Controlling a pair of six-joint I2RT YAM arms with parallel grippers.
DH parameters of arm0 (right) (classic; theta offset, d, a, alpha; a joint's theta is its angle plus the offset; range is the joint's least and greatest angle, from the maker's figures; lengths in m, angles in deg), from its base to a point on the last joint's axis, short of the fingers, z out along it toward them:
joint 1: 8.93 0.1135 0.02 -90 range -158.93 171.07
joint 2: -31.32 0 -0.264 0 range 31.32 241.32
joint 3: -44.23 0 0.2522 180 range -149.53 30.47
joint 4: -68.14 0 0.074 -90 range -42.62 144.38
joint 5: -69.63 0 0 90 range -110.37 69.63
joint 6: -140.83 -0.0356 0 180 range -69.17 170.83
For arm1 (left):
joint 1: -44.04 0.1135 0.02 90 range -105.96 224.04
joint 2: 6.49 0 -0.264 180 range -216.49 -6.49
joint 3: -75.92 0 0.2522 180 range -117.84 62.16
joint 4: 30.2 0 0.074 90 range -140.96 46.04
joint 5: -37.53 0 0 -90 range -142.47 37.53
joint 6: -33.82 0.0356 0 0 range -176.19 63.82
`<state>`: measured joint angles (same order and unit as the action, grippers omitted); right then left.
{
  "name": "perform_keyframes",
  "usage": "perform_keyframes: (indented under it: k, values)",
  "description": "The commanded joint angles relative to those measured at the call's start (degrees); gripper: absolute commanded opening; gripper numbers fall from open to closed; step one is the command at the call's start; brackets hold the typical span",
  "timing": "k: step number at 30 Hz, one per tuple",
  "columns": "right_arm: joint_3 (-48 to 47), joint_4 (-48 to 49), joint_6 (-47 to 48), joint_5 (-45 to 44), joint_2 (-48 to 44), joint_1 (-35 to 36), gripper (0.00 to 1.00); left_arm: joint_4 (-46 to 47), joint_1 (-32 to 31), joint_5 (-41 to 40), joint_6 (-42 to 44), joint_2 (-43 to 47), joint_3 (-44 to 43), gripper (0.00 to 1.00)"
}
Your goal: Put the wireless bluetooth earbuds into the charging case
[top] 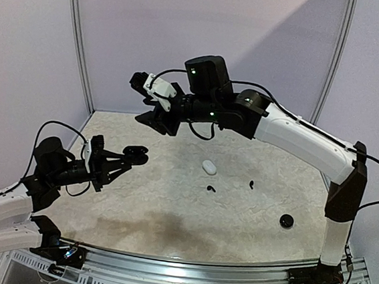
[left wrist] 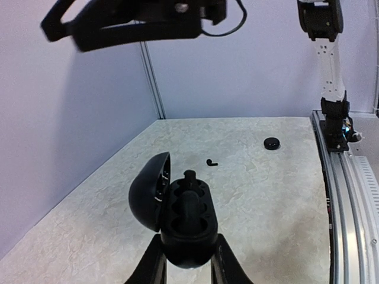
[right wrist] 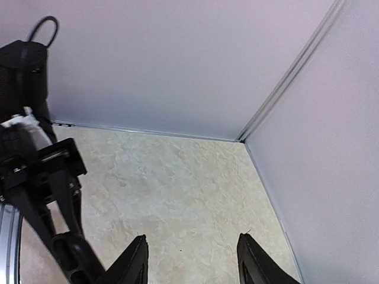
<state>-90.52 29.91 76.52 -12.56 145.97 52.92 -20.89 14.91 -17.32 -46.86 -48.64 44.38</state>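
Left gripper (left wrist: pixel 188 253) clamps an open black charging case (left wrist: pixel 188 216) — right gripper (right wrist: pixel 192 260) hangs high, jaws apart and empty — a black earbud (left wrist: pixel 211 161) lies on the table (left wrist: pixel 266 201).

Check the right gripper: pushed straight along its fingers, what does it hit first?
Nothing sits between the open right gripper fingers. Straight ahead is the tabletop near the corner, then the wall. Depth is unclear, so which comes first is a guess. The left arm lies off that line.

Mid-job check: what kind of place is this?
Probably a lab-style robot test booth, not a home: plain lilac walls enclose a marble-patterned tabletop, with a metal mounting rail along its near edge.
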Motion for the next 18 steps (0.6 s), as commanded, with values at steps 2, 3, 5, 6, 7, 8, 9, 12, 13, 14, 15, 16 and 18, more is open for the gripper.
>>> perform_keyframes:
  k: [2,3,5,6,7,8,9,12,13,14,15,16,18]
  values:
    - [-2.8,-2.3,-4.2,-5.8,6.7,0.8,0.52,-0.1,-1.5,1.6,4.8,-1.2,-1.1,0.00]
    - [-1.9,-2.5,-3.1,-5.4,6.3,1.1,0.52,-0.1,-1.5,1.4,4.8,-1.4,-1.2,0.00]
    - [0.9,-3.2,0.6,-4.1,5.2,2.0,0.52,-0.1,-1.6,1.1,4.4,-1.7,-1.5,0.00]
    - [2.4,-3.4,2.7,-3.9,4.0,2.6,0.52,0.2,-1.6,0.8,4.0,-1.9,-1.5,0.00]
    - [3.6,-4.0,3.9,-3.7,3.4,3.0,0.52,0.6,-1.6,0.2,3.4,-2.2,-1.6,0.00]
    - [4.6,-4.7,5.1,-3.1,2.5,3.2,0.52,0.8,-1.6,-0.4,2.8,-2.5,-1.7,0.00]
    - [5.8,-4.9,5.4,-2.7,1.9,3.2,0.52,0.9,-1.6,-0.8,2.5,-2.8,-1.9,0.00]
    - [9.9,-3.7,4.9,-2.6,-1.5,3.3,0.52,1.0,-1.6,-1.1,2.1,-3.4,-2.1,0.00]
    - [11.0,-3.0,4.7,-3.0,-2.9,3.2,0.52,1.1,-1.6,-1.1,2.0,-3.7,-2.1,0.00]
    - [12.0,-2.3,4.4,-3.7,-3.6,3.2,0.52,1.1,-1.6,-1.1,1.6,-3.9,-2.1,0.00]
    - [12.5,-2.0,3.8,-5.2,-4.4,3.3,0.52,1.2,-1.6,-1.1,1.3,-4.0,-2.2,0.00]
    - [12.8,-1.9,3.5,-6.8,-4.9,3.2,0.53,1.3,-1.6,-0.9,1.1,-4.2,-2.2,0.00]
    - [12.5,-2.6,3.4,-10.9,-5.8,2.8,0.54,1.3,-1.6,-0.6,0.8,-4.2,-2.3,0.00]
